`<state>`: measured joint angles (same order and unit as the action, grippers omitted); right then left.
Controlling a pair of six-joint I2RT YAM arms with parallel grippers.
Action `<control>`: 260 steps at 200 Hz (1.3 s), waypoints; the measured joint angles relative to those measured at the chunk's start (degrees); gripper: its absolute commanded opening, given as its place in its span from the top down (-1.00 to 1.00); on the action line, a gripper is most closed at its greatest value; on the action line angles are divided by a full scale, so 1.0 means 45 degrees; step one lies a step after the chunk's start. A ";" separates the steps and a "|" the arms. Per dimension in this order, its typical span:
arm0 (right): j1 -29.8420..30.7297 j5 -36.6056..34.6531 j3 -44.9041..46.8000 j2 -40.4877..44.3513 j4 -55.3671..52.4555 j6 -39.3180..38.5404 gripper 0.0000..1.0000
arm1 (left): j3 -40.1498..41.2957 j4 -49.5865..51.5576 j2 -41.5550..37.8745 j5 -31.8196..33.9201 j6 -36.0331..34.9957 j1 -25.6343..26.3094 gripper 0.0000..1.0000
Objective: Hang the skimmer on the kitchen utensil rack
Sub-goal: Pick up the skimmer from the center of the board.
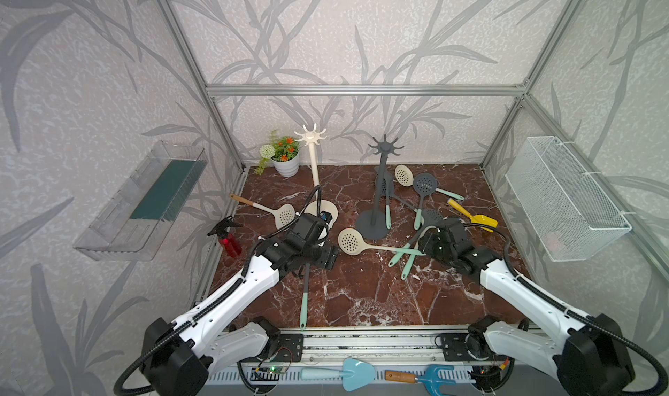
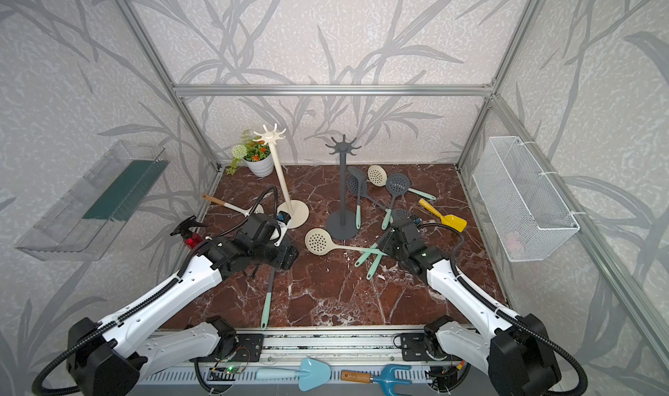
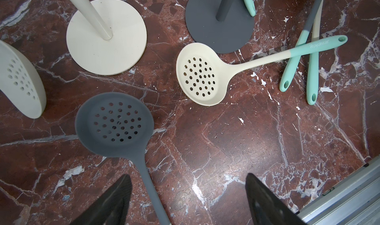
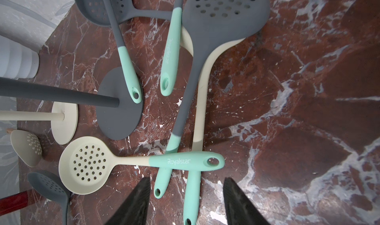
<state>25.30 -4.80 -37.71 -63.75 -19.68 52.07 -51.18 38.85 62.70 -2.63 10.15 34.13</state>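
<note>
Several silicone skimmers lie on the marble bench (image 1: 362, 296). At the lower left of a top view, the left end effector (image 3: 187, 178) hangs with its jaws wide over the stem of a dark grey skimmer (image 3: 115, 123), holding nothing. Just behind it stands the cream rack (image 1: 314, 162). At centre lies a cream skimmer (image 1: 349, 241), its mint handle (image 4: 185, 162) resting across the handles of two more skimmers. The grey rack (image 1: 382, 180) rises behind it.

Right of centre, the right end effector (image 4: 186, 179) sits low over that crossing. Its jaws are partly apart with two handle ends lying between them, and it grips nothing that I can see.

These tools look light and a little bendy, with soft heads. I judge the firmer mint handle the place to pinch, short of its end hole, which the hook needs free. With the handles stacked, a pinch there may lift two at once.
</note>
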 measured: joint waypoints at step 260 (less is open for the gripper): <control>0.0199 0.0461 0.2103 -0.1753 0.3332 0.8621 0.00 | 0.0243 -0.0651 0.0112 -0.0597 0.0321 0.0000 -0.67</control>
<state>26.20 -2.72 -28.25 -71.64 -4.69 90.87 -50.09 35.92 63.20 -5.32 11.60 34.13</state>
